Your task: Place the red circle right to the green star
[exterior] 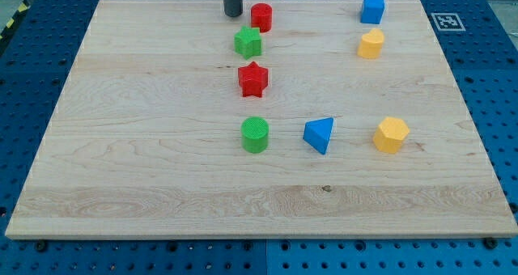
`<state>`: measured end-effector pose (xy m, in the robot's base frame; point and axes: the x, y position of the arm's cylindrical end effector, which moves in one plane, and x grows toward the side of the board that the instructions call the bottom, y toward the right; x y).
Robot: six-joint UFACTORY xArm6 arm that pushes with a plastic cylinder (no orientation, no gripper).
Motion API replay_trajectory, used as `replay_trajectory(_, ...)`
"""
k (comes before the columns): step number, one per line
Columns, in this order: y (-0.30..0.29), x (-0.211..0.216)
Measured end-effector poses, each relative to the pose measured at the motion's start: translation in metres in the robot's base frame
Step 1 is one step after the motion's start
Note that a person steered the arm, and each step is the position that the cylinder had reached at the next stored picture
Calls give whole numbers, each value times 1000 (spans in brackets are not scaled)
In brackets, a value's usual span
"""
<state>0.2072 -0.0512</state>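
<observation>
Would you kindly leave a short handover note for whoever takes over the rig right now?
My tip sits near the view's top, just left of the small red circle block. The red circle lies above and slightly right of the green star block, close to it. Done: nothing settled yet; the circle is not beside the star. Left: push the circle down to the star's right side, on the wooden board.

On the desk [146, 145], my tip [233, 14] sits just left of the red circle [261, 17] at the view's top. The green star [248, 42] lies just below the red circle, slightly left; the red star [252, 79] lies further below.
</observation>
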Motion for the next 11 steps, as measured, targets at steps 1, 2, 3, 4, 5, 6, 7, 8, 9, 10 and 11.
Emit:
replay_trajectory(1, 17, -7)
replay_trajectory(2, 19, -4)
replay_trajectory(3, 31, 4)
replay_trajectory(4, 47, 22)
replay_trajectory(5, 76, 39)
replay_trajectory(6, 85, 49)
replay_trajectory(7, 84, 50)
replay_trajectory(8, 74, 50)
replay_trajectory(9, 62, 50)
replay_trajectory(10, 62, 60)
replay_trajectory(11, 62, 73)
